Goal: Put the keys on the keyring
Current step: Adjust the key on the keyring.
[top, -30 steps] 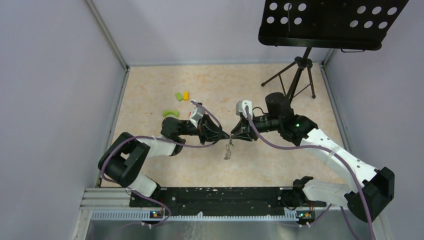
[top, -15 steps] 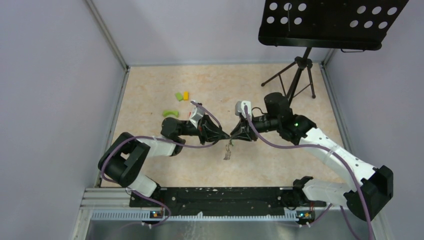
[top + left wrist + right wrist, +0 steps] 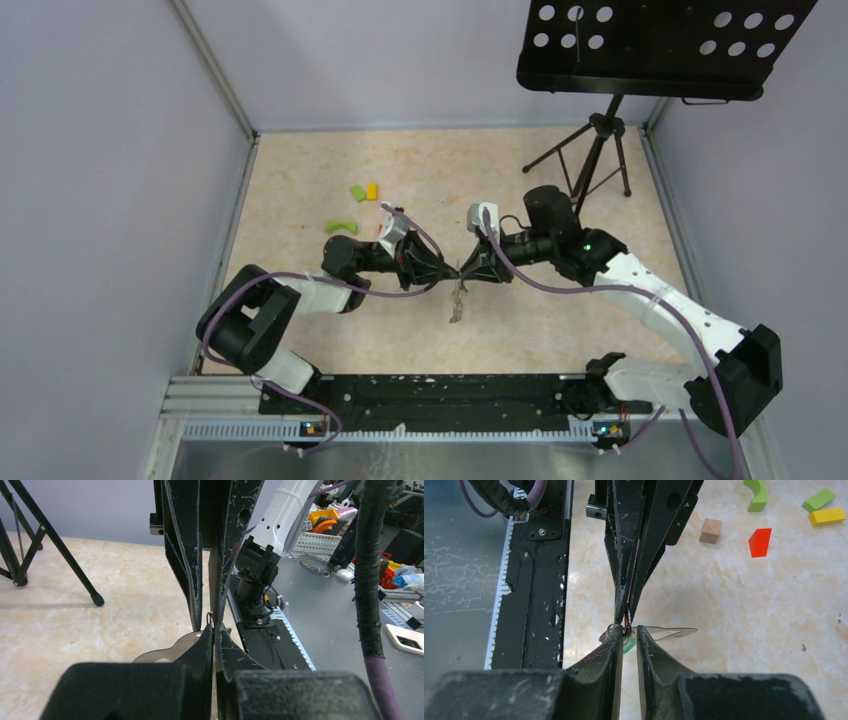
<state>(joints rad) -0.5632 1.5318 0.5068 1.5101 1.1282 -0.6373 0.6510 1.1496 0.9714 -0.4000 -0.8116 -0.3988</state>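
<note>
**While the two grippers meet tip to tip, key and keyring lie on one line between them**

*Top external view.* The left gripper (image 3: 448, 271) reaches in from the left and the right gripper (image 3: 470, 272) from the right. Their noses almost touch above the middle of the table (image 3: 300, 190), so neither arm is nearer the work. The keys (image 3: 457, 306) hang as a small bunch just below the meeting point. The keyring is too fine to make out here.

*Left wrist view.* The left gripper's own fingers are pressed together. A thin wire loop, taken to be the keyring (image 3: 209, 616), rises from their tips, right against the oncoming tips of the right gripper. A grey key blade (image 3: 167, 652) juts out to the left, crosswise to the shared axis.

*Right wrist view.* The right gripper's fingers stand with only a narrow slot between them. The green tag (image 3: 628, 645) sits in that slot, so they are judged clamped on a key's head. The blade points right. The left gripper, closed on the wire, is dead ahead. The coming move is judged a short feed along the line joining the grippers, with the key's long axis kept square to it.
</note>
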